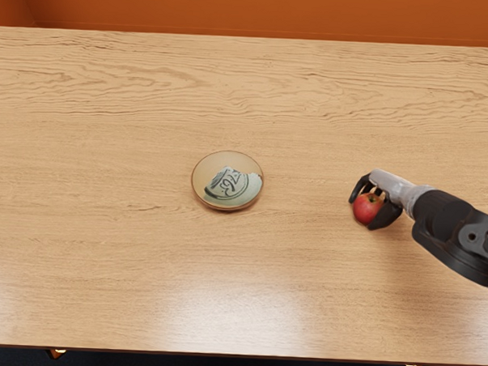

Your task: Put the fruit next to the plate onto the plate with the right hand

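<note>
Right hand (pixel 373 202) grips apple (pixel 367 208) above wooden table (pixel 128 251); orange wall (pixel 260 9) behind.

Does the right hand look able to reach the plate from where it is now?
Probably yes. The right hand is curled on the fruit to the right of the plate, and nothing shows on the table between them, so the way looks free.

1. You face a plain rendered tabletop setup; whether home or lab, you cannot tell.
2. A wide light-wood table (pixel 103 266) fills your view.
3. A flat orange wall (pixel 260 9) backs it.
</note>
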You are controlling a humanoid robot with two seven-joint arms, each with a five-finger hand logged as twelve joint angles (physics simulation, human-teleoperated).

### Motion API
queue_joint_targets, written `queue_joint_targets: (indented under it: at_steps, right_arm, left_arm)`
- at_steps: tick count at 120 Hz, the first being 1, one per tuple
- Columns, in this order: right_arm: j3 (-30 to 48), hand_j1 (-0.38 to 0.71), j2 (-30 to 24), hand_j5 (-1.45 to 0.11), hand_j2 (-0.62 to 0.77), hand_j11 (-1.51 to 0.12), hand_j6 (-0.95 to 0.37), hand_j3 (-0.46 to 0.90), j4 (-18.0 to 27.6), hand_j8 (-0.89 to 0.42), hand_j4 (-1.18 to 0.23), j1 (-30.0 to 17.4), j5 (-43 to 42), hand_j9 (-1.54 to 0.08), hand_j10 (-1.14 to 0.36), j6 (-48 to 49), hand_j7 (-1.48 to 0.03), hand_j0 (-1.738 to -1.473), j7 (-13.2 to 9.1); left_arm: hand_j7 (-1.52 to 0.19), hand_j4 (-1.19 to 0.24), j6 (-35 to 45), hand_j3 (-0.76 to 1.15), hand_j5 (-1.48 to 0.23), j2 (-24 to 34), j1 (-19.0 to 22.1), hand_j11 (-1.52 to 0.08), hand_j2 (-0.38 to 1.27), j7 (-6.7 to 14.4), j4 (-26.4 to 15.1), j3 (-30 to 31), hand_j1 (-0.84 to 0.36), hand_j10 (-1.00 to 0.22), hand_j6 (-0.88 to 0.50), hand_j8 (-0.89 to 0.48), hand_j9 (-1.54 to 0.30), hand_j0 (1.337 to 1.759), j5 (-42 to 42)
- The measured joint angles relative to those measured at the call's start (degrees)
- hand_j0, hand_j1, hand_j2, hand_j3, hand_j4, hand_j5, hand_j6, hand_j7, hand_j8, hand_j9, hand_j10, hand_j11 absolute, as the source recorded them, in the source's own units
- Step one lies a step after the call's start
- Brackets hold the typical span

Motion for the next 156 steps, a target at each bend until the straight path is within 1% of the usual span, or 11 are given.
queue_joint_targets:
  at_steps: [15, 27, 56, 69, 78, 109, 126, 137, 145, 152, 156]
  right_arm:
    - [0.3, 0.23, -0.9, -0.91, 0.04, -0.92, -0.41, 0.0, 0.0, -0.43, -0.57, 0.6, 1.0, -0.93, -0.68, 1.4, -0.9, -1.648, -0.2]
    - [0.9, 0.25, -2.1, -0.94, 0.1, -0.93, -0.41, 0.0, 0.1, -0.43, -0.59, 2.4, 2.5, -0.94, -0.7, 3.6, -0.92, -1.648, -0.3]
    - [3.7, 0.29, -2.4, -1.01, 0.16, -0.96, -0.36, 0.0, 2.2, -0.39, -0.57, 11.8, 11.8, -0.97, -0.76, 11.0, -0.97, -1.648, -1.6]
    - [4.0, 0.32, 1.5, -1.05, 0.2, -0.99, -0.32, 0.0, 2.8, -0.35, -0.53, 16.2, 15.5, -1.0, -0.78, 12.1, -1.0, -1.648, -1.9]
    - [4.1, 0.33, 5.9, -1.08, 0.2, -1.01, -0.31, 0.0, 2.6, -0.33, -0.53, 18.6, 16.9, -1.02, -0.76, 12.3, -1.02, -1.647, -2.9]
    - [4.0, 0.32, 19.7, -1.13, 0.18, -1.05, -0.3, 0.0, -0.9, -0.32, -0.52, 24.5, 19.9, -1.06, -0.76, 11.4, -1.06, -1.644, -3.8]
    - [3.1, 0.31, 26.3, -1.15, 0.17, -1.07, -0.29, 0.0, -5.3, -0.31, -0.51, 25.7, 20.7, -1.08, -0.74, 10.9, -1.07, -1.644, -3.8]
    - [2.2, 0.31, 27.9, -1.14, 0.17, -1.07, -0.29, 0.0, -7.6, -0.31, -0.52, 25.7, 20.6, -1.08, -0.75, 10.9, -1.07, -1.644, -3.8]
    - [1.7, 0.28, 28.6, -1.13, 0.1, -1.07, -0.31, 0.0, -9.3, -0.33, -0.54, 25.4, 20.6, -1.08, -0.76, 11.0, -1.07, -1.643, -3.8]
    - [1.0, 0.29, 29.4, -1.12, 0.17, -1.07, -0.32, 0.0, -11.0, -0.34, -0.56, 25.1, 20.5, -1.08, -0.76, 11.2, -1.07, -1.643, -3.8]
    - [0.6, 0.29, 29.7, -1.12, 0.14, -1.07, -0.33, 0.0, -11.8, -0.34, -0.56, 25.0, 20.4, -1.08, -0.77, 11.3, -1.07, -1.642, -3.8]
  left_arm:
    - [-0.32, -0.24, 0.0, 0.0, -0.32, 0.0, 0.0, -0.32, 0.05, 0.0, 0.0, 0.0, 0.06, -0.24, -0.24, -0.24, -0.32, 1.658, 0.0]
    - [-0.32, -0.24, 0.0, 0.0, -0.32, 0.0, 0.0, -0.32, 0.05, 0.0, 0.0, 0.0, 0.06, -0.24, -0.24, -0.24, -0.32, 1.658, 0.0]
    - [-0.32, -0.24, 0.0, 0.0, -0.32, 0.0, 0.0, -0.32, 0.05, 0.0, 0.0, 0.0, 0.06, -0.24, -0.24, -0.24, -0.32, 1.658, 0.0]
    - [-0.32, -0.24, 0.0, 0.0, -0.32, 0.0, 0.0, -0.32, 0.05, 0.0, 0.0, 0.0, 0.06, -0.24, -0.24, -0.24, -0.32, 1.658, 0.0]
    - [-0.32, -0.24, 0.0, 0.0, -0.32, 0.0, 0.0, -0.32, 0.05, 0.0, 0.0, 0.0, 0.06, -0.24, -0.24, -0.24, -0.32, 1.658, 0.0]
    - [-0.32, -0.24, 0.0, 0.0, -0.32, 0.0, 0.0, -0.32, 0.05, 0.0, 0.0, 0.0, 0.06, -0.24, -0.24, -0.24, -0.32, 1.658, 0.0]
    - [-0.32, -0.24, 0.0, 0.0, -0.32, 0.0, 0.0, -0.32, 0.05, 0.0, 0.0, 0.0, 0.06, -0.24, -0.24, -0.24, -0.32, 1.658, 0.0]
    - [-0.32, -0.24, 0.0, 0.0, -0.32, 0.0, 0.0, -0.32, 0.05, 0.0, 0.0, 0.0, 0.06, -0.24, -0.24, -0.24, -0.32, 1.658, 0.0]
    - [-0.32, -0.24, 0.0, 0.0, -0.32, 0.0, 0.0, -0.32, 0.05, 0.0, 0.0, 0.0, 0.06, -0.24, -0.24, -0.24, -0.32, 1.658, 0.0]
    - [-0.32, -0.24, 0.0, 0.0, -0.32, 0.0, 0.0, -0.32, 0.05, 0.0, 0.0, 0.0, 0.06, -0.24, -0.24, -0.24, -0.32, 1.658, 0.0]
    - [-0.32, -0.24, 0.0, 0.0, -0.32, 0.0, 0.0, -0.32, 0.05, 0.0, 0.0, 0.0, 0.06, -0.24, -0.24, -0.24, -0.32, 1.658, 0.0]
